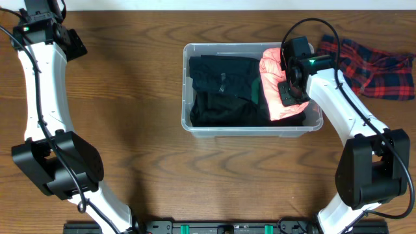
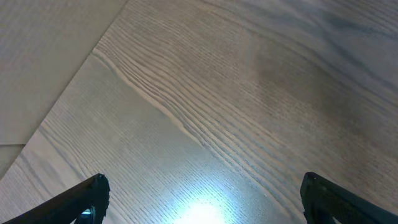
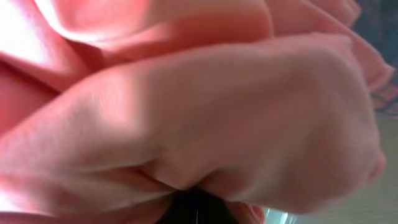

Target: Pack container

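Brown wood-grain table [image 1: 143, 130] fills our overhead view, and on it, right of centre, stands the container [image 1: 250, 130], a clear rectangular bin with rounded corners. We see black clothes [image 1: 221, 91] filling its left and middle parts. A coral-pink garment [image 1: 273, 97] lies bunched along its right end. Outside the bin, near its far right corner, a red plaid cloth [image 1: 380, 68] lies crumpled on the wood.

Our right gripper [image 1: 289, 91] reaches down into the right end of the container and sits on the coral-pink garment, inside the bin's walls. From the right wrist camera we get almost nothing but folds of that garment [image 3: 199, 112] pressed close to the lens. The fingers are clamped on the fabric.

Our left gripper [image 2: 202, 193] hangs over bare table at the far left corner, well apart from the container. In the left wrist view its two dark fingertips [image 2: 93, 194] show at the bottom corners of the picture, spread wide with only lit wood between them and nothing held. No part of the bin appears in that view.
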Motion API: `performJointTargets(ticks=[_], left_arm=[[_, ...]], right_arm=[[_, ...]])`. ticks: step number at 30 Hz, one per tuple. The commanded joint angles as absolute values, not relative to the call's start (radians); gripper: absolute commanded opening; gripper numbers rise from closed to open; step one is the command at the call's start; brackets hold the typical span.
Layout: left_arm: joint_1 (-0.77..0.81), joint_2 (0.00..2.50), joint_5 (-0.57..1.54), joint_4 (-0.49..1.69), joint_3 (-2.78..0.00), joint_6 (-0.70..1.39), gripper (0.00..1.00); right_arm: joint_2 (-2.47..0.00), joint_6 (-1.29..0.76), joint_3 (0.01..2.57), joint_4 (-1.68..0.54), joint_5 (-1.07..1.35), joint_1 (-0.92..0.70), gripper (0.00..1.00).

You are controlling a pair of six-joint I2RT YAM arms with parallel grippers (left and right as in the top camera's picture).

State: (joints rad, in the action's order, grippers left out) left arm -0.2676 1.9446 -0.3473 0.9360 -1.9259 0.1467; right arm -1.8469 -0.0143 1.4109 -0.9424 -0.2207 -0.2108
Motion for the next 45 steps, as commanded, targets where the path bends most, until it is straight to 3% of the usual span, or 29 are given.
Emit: performJointTargets(ticks=[1, 8, 17, 30, 39, 45], left_arm=[[-0.270, 1.950, -0.360, 0.939, -1.926, 0.148, 0.98], [-0.270, 1.950, -0.360, 0.939, -1.926, 0.148, 0.98], [-0.270, 1.950, -0.360, 0.939, -1.926, 0.148, 0.98], [-0.270, 1.950, -0.360, 0.939, -1.926, 0.148, 0.98], [-0.270, 1.950, -0.360, 0.939, -1.926, 0.148, 0.98], [-0.270, 1.950, -0.360, 0.939, -1.926, 0.148, 0.98]], right_arm=[[-1.819, -0.029, 1.443, -0.953, -0.228, -0.202, 0.01], [-1.628, -0.028, 1.505, -0.924, -0.168, -0.206, 0.05], [-1.573, -0.028, 1.493, -0.843, -0.163, -0.206, 0.01], [-1.839, 0.103, 1.472, -0.698, -0.039, -0.204, 0.01], [-2.086, 0.103, 1.472, -0.732, 0.004, -0.204, 0.01], [-2.062, 0.103, 1.475, -0.732, 0.028, -0.205, 0.01]])
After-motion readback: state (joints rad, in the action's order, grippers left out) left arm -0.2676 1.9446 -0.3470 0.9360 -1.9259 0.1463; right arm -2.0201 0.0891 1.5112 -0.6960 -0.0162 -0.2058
